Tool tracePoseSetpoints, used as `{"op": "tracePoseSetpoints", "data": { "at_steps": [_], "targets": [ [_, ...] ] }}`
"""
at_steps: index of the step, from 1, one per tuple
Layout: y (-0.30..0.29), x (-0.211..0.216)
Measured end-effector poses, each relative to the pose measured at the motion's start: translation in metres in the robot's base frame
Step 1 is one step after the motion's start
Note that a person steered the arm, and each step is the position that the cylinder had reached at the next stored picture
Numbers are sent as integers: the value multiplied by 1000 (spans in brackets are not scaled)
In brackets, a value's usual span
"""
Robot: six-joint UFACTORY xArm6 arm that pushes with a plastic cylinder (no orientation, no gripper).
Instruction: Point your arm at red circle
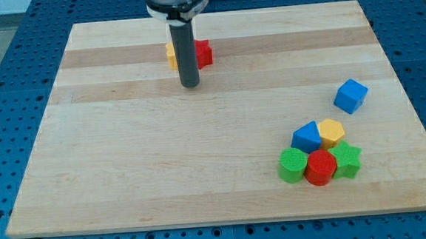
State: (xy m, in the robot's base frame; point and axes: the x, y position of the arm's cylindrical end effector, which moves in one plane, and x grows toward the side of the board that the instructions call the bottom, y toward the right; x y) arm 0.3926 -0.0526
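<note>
The red circle [320,167] lies near the view's bottom right, in a tight cluster between a green circle [293,164] on its left and a green star [346,159] on its right. A blue triangle [306,137] and a yellow hexagon [331,131] sit just above it. My tip [190,84] stands on the board at the view's upper middle, far up and to the left of the red circle.
A blue cube [351,95] lies alone above the cluster at the view's right. A yellow block [171,55] and a red block [204,53] sit just behind the rod, partly hidden. The wooden board [127,162] rests on a blue perforated table.
</note>
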Motion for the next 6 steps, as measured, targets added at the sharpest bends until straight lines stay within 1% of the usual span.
{"op": "tracePoseSetpoints", "data": {
  "at_steps": [3,4,6],
  "targets": [
    [6,129],
    [27,163],
    [94,207]
  ]
}}
